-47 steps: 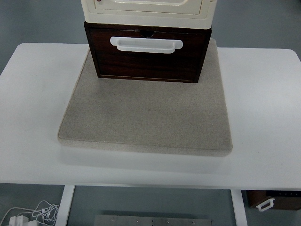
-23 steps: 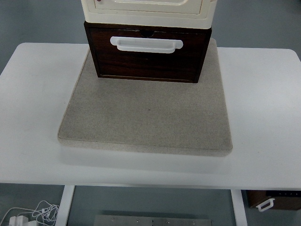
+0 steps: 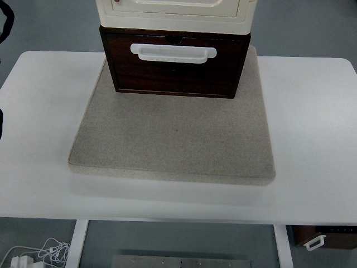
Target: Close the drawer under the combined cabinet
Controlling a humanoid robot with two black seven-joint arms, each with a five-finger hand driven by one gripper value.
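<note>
Closed drawer (image 3: pixel 175 70), cabinet (image 3: pixel 175 14) top cropped

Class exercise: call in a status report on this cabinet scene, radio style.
No hand in view; dark shape at left edge, unidentifiable. Brown drawer with white handle sits under cream cabinet, on grey mat. Nothing before the drawer.

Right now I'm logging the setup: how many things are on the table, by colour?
Dark brown: 1, drawer
White: 1, drawer handle
Cream: 1, cabinet on top
Grey-beige: 1, mat
Total: 4, all on the white table
</note>
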